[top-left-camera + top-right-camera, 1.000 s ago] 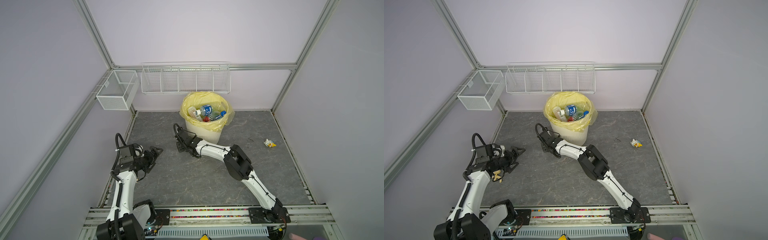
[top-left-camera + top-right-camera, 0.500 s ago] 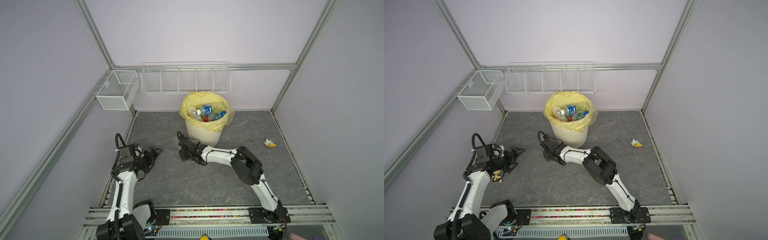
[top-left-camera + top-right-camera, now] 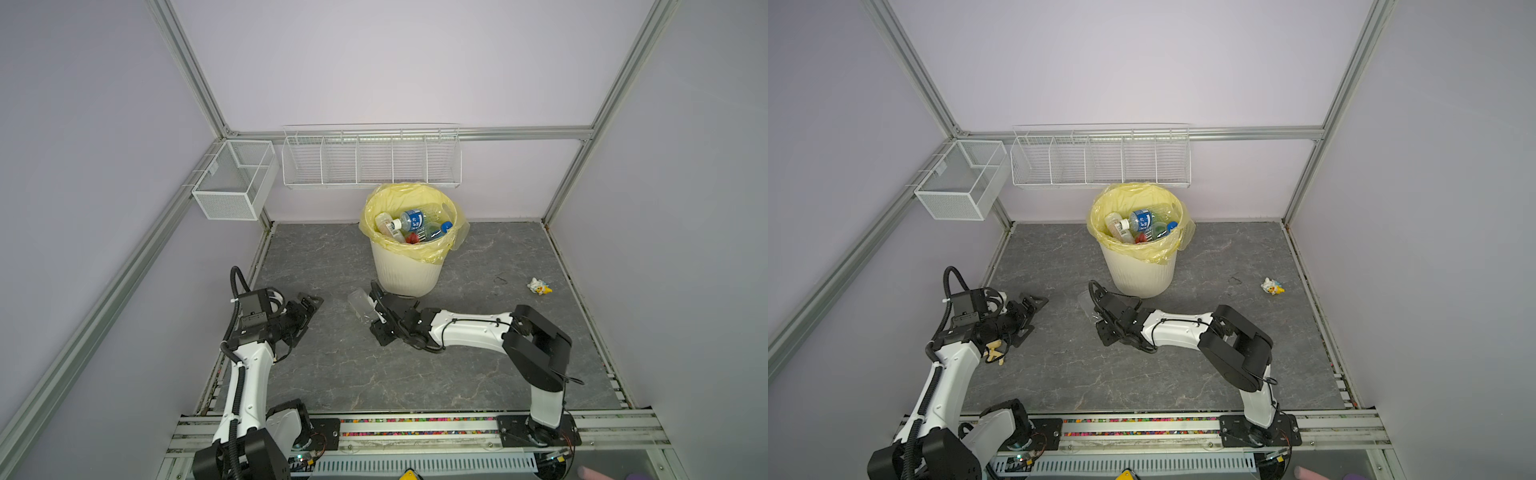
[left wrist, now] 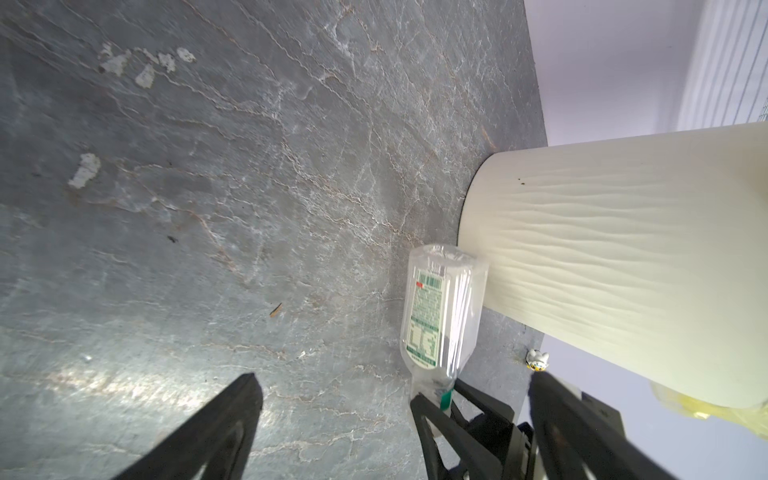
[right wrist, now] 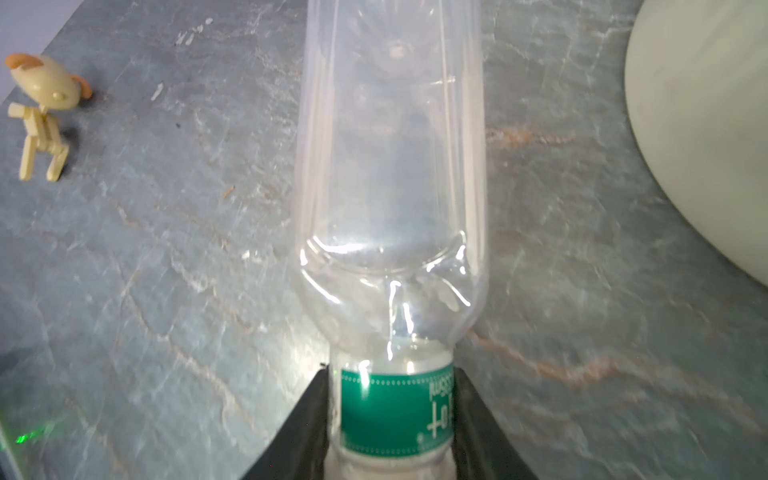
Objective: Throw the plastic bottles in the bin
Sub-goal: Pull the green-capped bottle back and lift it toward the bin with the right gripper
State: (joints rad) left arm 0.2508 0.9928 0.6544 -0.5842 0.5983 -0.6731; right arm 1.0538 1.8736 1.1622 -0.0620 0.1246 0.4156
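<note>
A clear plastic bottle [image 3: 360, 304] [image 3: 1084, 300] with a green neck band is held by its neck in my right gripper [image 3: 376, 313] [image 3: 1099, 311], which is shut on it just in front-left of the bin [image 3: 407, 274] [image 3: 1139, 274]. In the right wrist view the bottle [image 5: 390, 166] stretches away from the gripper [image 5: 392, 374]. The left wrist view shows the bottle [image 4: 440, 316] beside the bin's ribbed wall [image 4: 602, 257]. Several bottles [image 3: 411, 222] [image 3: 1142, 222] lie inside the yellow-lined bin. My left gripper [image 3: 309, 303] [image 3: 1034, 301] [image 4: 395, 376] is open and empty, left of the bottle.
A small white and yellow toy [image 3: 539, 286] [image 3: 1272, 286] lies on the floor at the right. A tan toy figure [image 3: 994, 355] [image 5: 41, 112] lies by the left arm. Two white wire baskets [image 3: 370, 160] [image 3: 235, 183] hang on the back and left walls.
My right gripper has finished closing on the bottle's neck, and the right arm has drawn back from the bin's base towards the front with it. The left arm has not moved.
</note>
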